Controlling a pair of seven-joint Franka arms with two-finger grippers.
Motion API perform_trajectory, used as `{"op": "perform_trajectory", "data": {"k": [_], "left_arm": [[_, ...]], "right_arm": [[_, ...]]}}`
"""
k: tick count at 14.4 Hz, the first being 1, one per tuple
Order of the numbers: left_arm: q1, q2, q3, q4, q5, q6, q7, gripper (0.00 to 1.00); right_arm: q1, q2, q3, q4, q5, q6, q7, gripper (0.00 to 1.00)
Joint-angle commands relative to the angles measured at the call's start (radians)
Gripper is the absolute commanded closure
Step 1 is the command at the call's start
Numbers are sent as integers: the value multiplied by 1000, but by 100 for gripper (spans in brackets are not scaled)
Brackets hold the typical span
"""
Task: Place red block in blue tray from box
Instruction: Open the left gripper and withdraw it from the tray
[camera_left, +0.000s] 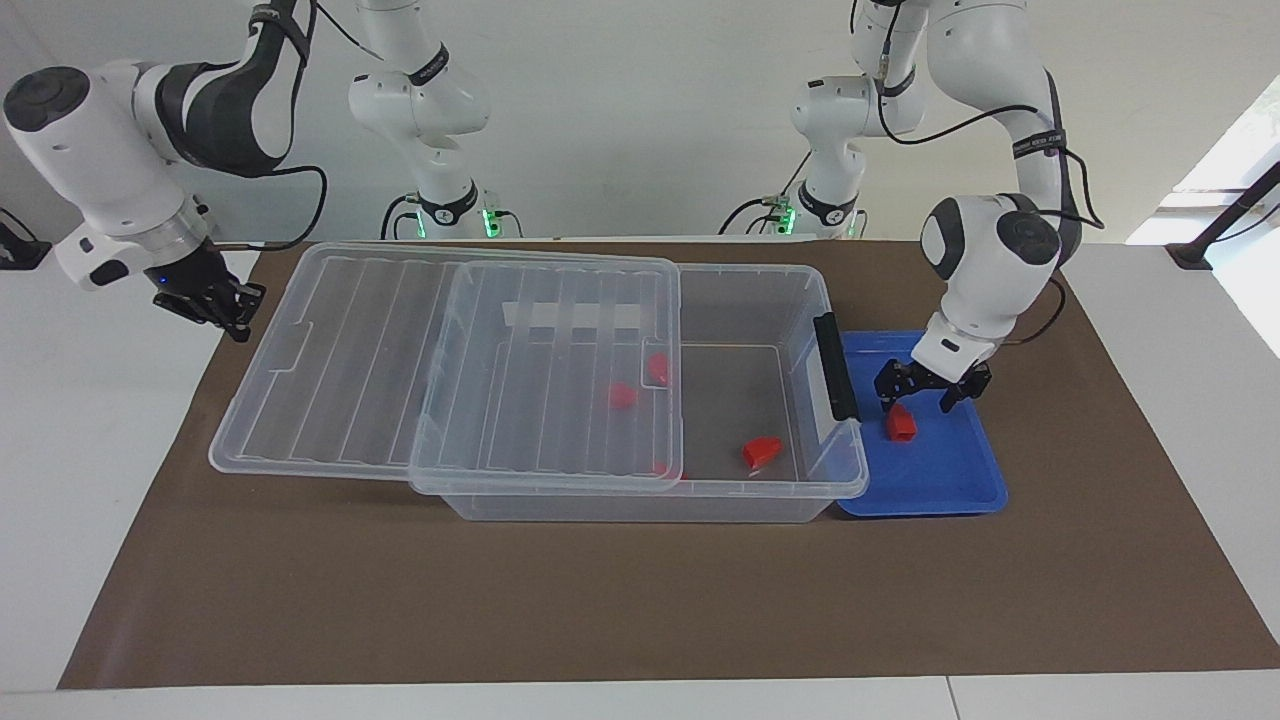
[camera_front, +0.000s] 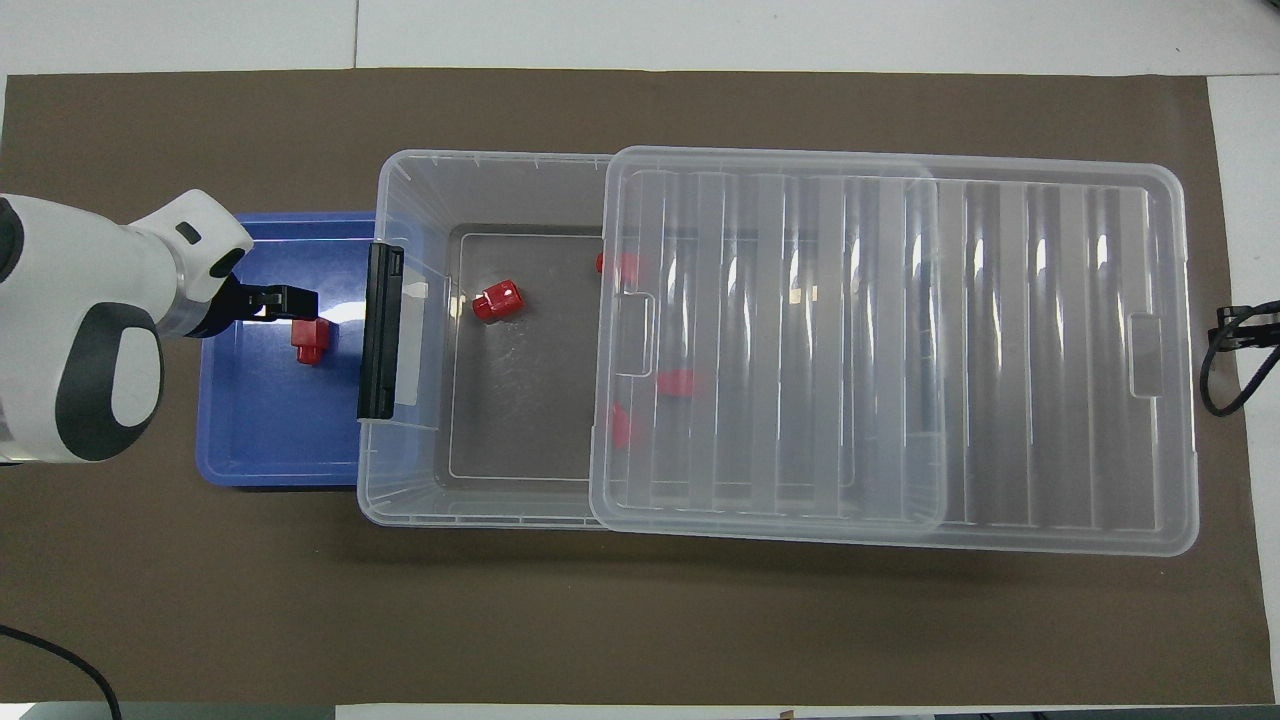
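Note:
The red block lies in the blue tray, which stands against the box's end toward the left arm. It also shows in the overhead view on the tray. My left gripper hangs low over the tray, open, with one fingertip just above the block. The box is a clear bin with a black latch handle. Its ribbed lid is slid toward the right arm's end, leaving the tray-side part open. My right gripper waits beside the mat's edge at its own end.
Several other red pieces lie in the box: a wedge-like one in the open part and three under the lid. The lid overhangs the box's end. A brown mat covers the table.

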Motion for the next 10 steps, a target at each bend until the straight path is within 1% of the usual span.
{"op": "perform_trajectory", "data": {"k": [1,3,6,7,9,10], "left_arm": [[-7,-28,-1,125,14,-173,-44,0],[-7,-28,-1,247,14,-305,-44,0],[-1,-16,-2,408,12,-458,-41,0],[2,-13,-2,448,9,-501,-41,0],[5,-20,-1,483,7,-555,-41,0],[5,-33,1,476,4,-563,-41,0]], "right_arm": [[1,-30,-4,-75,-19,63,-21,100],[7,-32,-3,-97,-19,90,-10,100],[15,-32,-3,-109,-19,98,1,100],[16,-32,2,-110,-19,100,22,100],[42,-32,3,-110,-19,98,47,100],[44,-32,3,-110,-16,97,48,100]]}}
